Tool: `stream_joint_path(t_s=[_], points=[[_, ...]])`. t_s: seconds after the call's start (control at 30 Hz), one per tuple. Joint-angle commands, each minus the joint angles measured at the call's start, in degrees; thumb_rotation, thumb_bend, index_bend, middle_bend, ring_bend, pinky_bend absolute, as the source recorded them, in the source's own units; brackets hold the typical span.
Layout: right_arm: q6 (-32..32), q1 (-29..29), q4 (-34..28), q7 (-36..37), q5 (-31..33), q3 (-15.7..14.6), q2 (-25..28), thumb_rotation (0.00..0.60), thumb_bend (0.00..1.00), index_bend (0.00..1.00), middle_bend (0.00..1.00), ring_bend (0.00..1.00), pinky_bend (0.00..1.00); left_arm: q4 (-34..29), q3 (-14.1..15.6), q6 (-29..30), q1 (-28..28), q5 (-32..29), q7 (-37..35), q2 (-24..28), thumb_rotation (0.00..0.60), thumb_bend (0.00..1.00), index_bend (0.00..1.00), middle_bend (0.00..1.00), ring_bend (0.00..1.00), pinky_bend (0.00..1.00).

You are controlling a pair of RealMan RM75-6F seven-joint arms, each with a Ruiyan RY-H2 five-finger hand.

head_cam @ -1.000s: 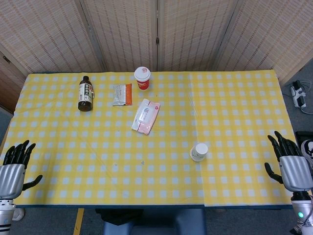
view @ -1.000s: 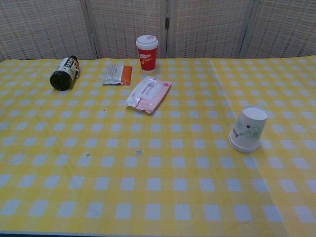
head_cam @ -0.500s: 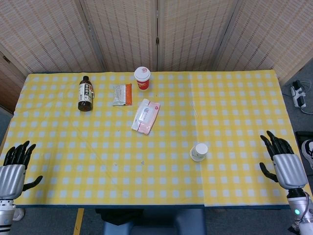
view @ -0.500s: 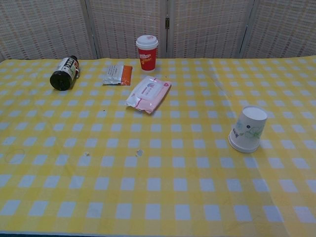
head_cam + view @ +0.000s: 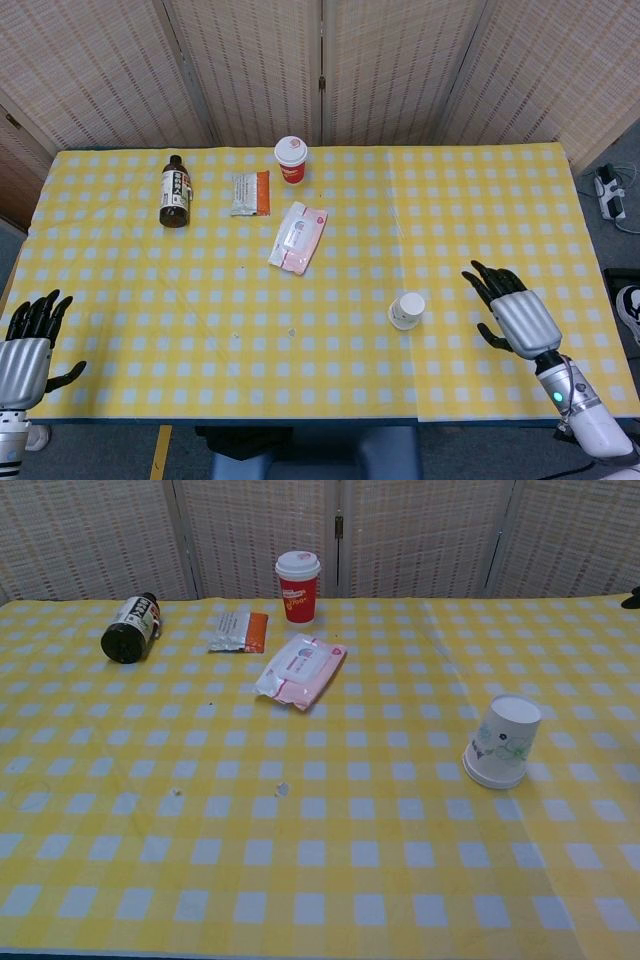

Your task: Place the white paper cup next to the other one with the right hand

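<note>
The white paper cup (image 5: 406, 310) (image 5: 501, 741) stands upside down on the yellow checked tablecloth, right of centre near the front. The other cup, red with a white lid (image 5: 291, 158) (image 5: 297, 585), stands upright at the back centre. My right hand (image 5: 512, 312) hovers over the cloth a short way right of the white cup, fingers spread, holding nothing; only a dark fingertip (image 5: 631, 601) shows at the chest view's right edge. My left hand (image 5: 30, 334) stays over the table's front left corner, fingers apart and empty.
A dark sauce bottle (image 5: 175, 191) (image 5: 132, 628) lies at the back left. A small orange and white packet (image 5: 250, 192) (image 5: 238, 630) lies beside the red cup, and a pink wet-wipes pack (image 5: 298, 237) (image 5: 299, 669) sits in front of it. Woven screens stand behind the table.
My right hand has moved left from over the table's right edge to over the cloth, closer to the white cup. Left hand and objects are unmoved.
</note>
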Motion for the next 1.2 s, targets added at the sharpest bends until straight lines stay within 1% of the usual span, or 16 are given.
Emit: stream_joint_path(t_s=[0.03, 0.2, 0.53, 0.7, 0.93, 1.2], points=[[-4.53, 3.47, -0.52, -1.06, 1.53, 0.65, -0.8, 0.6, 0.42, 0.11, 0.02, 0.1, 0.1, 0.04, 0.05, 0.0, 0.05, -0.02, -0.06, 0.01, 0.6, 0.22, 0.0, 0.0, 0.0, 0.0], [-9.98, 7.34, 0.59, -0.96, 3.27, 0.92, -2.92, 0.6, 0.42, 0.13, 0.03, 0.1, 0.1, 0.25, 0.21, -0.27, 0.13, -0.14, -0.52, 0.0, 0.6, 0.22, 0.0, 0.0, 0.0, 0.0], [-17.17, 12.95, 4.08, -1.48, 7.22, 1.22, -6.98, 0.6, 0.42, 0.16, 0.04, 0.1, 0.1, 0.59, 0.15, -0.6, 0.08, -0.39, -0.99, 0.05, 0.6, 0.22, 0.0, 0.0, 0.0, 0.0], [-19.0, 14.93, 4.59, -1.16, 8.84, 1.54, -8.02, 0.6, 0.42, 0.17, 0.04, 0.1, 0.1, 0.83, 0.17, -0.6, 0.15, -0.45, -1.38, 0.13, 0.6, 0.22, 0.0, 0.0, 0.0, 0.0], [-20.49, 16.62, 4.11, -0.37, 10.32, 1.5, -7.52, 0.6, 0.42, 0.22, 0.07, 0.1, 0.1, 1.23, 0.18, -0.55, 0.4, -0.77, -1.9, 0.14, 0.6, 0.22, 0.0, 0.0, 0.0, 0.0], [-21.66, 18.27, 4.59, -0.34, 12.39, 1.35, -7.92, 0.6, 0.42, 0.24, 0.08, 0.11, 0.1, 1.64, 0.2, -0.76, 0.39, -0.84, -2.22, 0.02, 0.6, 0.22, 0.0, 0.0, 0.0, 0.0]])
